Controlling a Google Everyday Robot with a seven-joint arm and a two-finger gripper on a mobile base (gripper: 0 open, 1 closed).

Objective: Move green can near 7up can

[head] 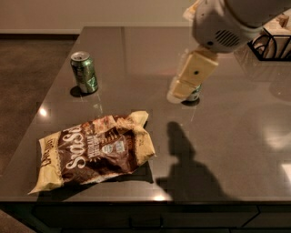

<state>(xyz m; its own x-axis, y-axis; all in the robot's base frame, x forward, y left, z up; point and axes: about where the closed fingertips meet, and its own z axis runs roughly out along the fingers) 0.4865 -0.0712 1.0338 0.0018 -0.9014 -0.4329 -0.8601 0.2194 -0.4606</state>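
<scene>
One gripper (181, 90) hangs over the 7up can (195, 93); green can (84, 72) well apart.

- Pale wall (91, 13) at 12 o'clock.
- Dark brownish floor (27, 63) at 9 to 10 o'clock.
- Glossy grey table (236, 150) with light glints — the gripper (180, 93) over it, toward 2 o'clock.

The claw (181, 91) is hanging just before the 7up can (195, 93), blocking it. Bare bench (136, 50) is stretching across to the green can (84, 73)

green can (84, 73) left, pincer (178, 92) before 7up can (195, 93)
</scene>
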